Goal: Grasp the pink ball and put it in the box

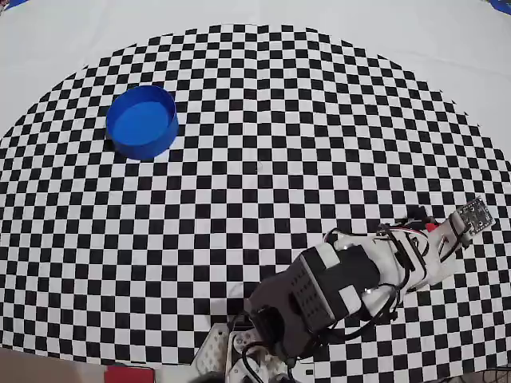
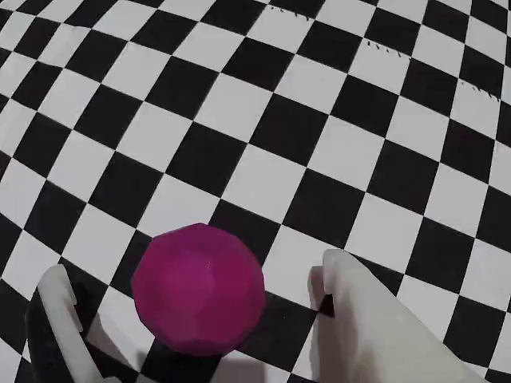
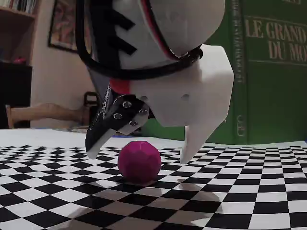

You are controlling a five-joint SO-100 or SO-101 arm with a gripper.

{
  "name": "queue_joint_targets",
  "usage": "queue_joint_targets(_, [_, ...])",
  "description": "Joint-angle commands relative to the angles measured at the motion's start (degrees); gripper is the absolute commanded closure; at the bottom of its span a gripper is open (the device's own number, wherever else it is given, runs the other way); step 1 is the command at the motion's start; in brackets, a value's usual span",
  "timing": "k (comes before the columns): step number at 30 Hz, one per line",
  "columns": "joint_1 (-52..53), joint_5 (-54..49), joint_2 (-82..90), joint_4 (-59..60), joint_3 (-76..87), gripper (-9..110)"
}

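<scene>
The pink ball [image 2: 198,289] rests on the checkered cloth, a faceted magenta sphere. My gripper [image 2: 196,267] is open and straddles it, with one white finger [image 2: 57,307] to its left and the other to its right, a gap on each side. The fixed view shows the same: the ball [image 3: 139,162] sits on the cloth between the lowered fingertips of the gripper [image 3: 139,153], untouched. In the overhead view the arm [image 1: 343,279] reaches toward the right edge and hides the ball. The box [image 1: 142,121], a round blue tub, stands empty far off at the upper left.
The black-and-white checkered cloth [image 1: 263,144] covers most of the table, with plain white surface beyond its curved edge. A tall green book [image 3: 268,72] stands behind the ball in the fixed view. The arm's base [image 1: 239,355] is at the bottom edge.
</scene>
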Motion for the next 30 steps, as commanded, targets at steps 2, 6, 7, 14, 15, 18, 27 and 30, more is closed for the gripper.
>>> queue_joint_targets(2, [0.4,-0.5,-0.1,-0.4,-1.8,64])
queue_joint_targets(6, [0.4,-0.5,-0.4,-0.4,-2.1,64])
queue_joint_targets(7, [0.3,-0.5,-0.5,-0.4,-2.2,64])
queue_joint_targets(14, [0.1,-0.5,-0.7,-0.4,-2.5,64])
queue_joint_targets(15, [0.1,-0.5,-0.8,-0.4,-2.5,64])
queue_joint_targets(18, [-0.1,-0.5,-0.9,-0.4,-2.6,64])
queue_joint_targets(27, [-0.6,-0.5,-1.1,-0.4,-3.0,64])
queue_joint_targets(30, [-0.9,-0.5,-1.1,-0.4,-3.1,64])
